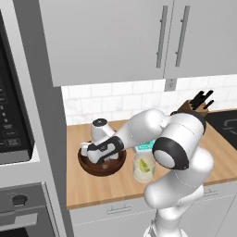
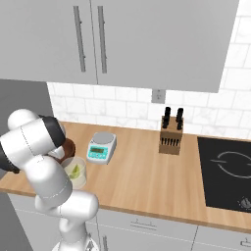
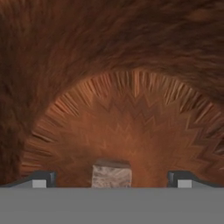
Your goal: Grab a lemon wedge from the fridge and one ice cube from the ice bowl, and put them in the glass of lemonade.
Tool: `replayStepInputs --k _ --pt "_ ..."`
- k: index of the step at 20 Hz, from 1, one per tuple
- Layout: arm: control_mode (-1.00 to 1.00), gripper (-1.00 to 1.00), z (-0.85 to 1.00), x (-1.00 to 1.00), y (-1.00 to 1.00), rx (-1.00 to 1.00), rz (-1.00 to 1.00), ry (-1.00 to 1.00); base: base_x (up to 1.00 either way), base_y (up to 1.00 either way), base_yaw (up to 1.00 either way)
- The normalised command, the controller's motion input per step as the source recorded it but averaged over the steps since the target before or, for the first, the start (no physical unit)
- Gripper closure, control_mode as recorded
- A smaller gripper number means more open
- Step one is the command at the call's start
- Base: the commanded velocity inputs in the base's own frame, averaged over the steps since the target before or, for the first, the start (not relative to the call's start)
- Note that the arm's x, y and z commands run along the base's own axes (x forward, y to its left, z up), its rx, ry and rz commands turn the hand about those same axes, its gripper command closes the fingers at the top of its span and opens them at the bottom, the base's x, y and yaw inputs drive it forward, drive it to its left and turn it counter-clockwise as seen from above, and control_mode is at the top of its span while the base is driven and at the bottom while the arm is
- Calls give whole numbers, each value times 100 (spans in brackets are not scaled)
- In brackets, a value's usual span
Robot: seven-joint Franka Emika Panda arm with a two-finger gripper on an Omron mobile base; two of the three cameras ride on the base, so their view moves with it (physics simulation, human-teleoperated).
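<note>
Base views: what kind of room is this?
A rendered home kitchen, by the look of it: a wooden counter under grey wall cupboards, with a knife block, a kitchen scale and a black cooktop set into the counter.

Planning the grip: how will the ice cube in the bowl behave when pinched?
The ice cube is small, lying between the open gripper's tips, so probably light. Flat faces suggest it slides rather than rolls. Being ice, it may slip; the bowl's curved floor could let it skid.
</note>
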Motion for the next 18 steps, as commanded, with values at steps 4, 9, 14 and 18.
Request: replayStepInputs --k 4,9,14,18 --pt "-100 -100 -28 0 0 0 0 0 0 0 0" --pt "-100 -100 -11 0 0 1 0 0 0 0 0" --pt "-100 100 0 0 0 0 0 0 0 0 0" --pt "-100 100 0 0 0 0 0 0 0 0 0"
